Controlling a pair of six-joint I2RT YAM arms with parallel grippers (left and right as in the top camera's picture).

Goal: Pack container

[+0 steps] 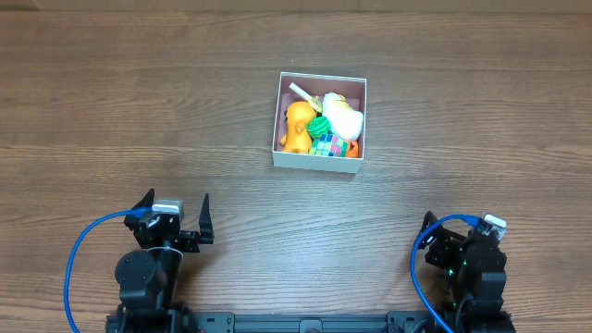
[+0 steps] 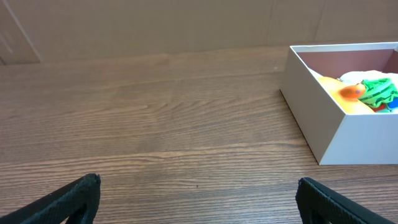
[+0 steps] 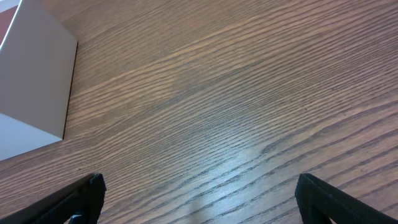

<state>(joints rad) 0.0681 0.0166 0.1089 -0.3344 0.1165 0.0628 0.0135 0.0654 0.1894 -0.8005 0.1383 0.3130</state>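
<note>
The container (image 1: 317, 161), a square shallow white box with a dusty-pink inside, sits at the table's middle. It holds an orange toy (image 1: 297, 128), a green toy (image 1: 320, 126), a white and yellow toy (image 1: 341, 115) and a colourful cube (image 1: 326, 145). The box also shows in the left wrist view (image 2: 354, 134) at the right, and its white corner in the right wrist view (image 3: 34, 93) at the left. My left gripper (image 1: 176, 211) is open and empty near the front left. My right gripper (image 1: 453, 231) is open and empty near the front right.
The wooden table (image 1: 139, 111) spreads around the box. Blue cables (image 1: 79, 254) loop beside both arm bases at the front edge.
</note>
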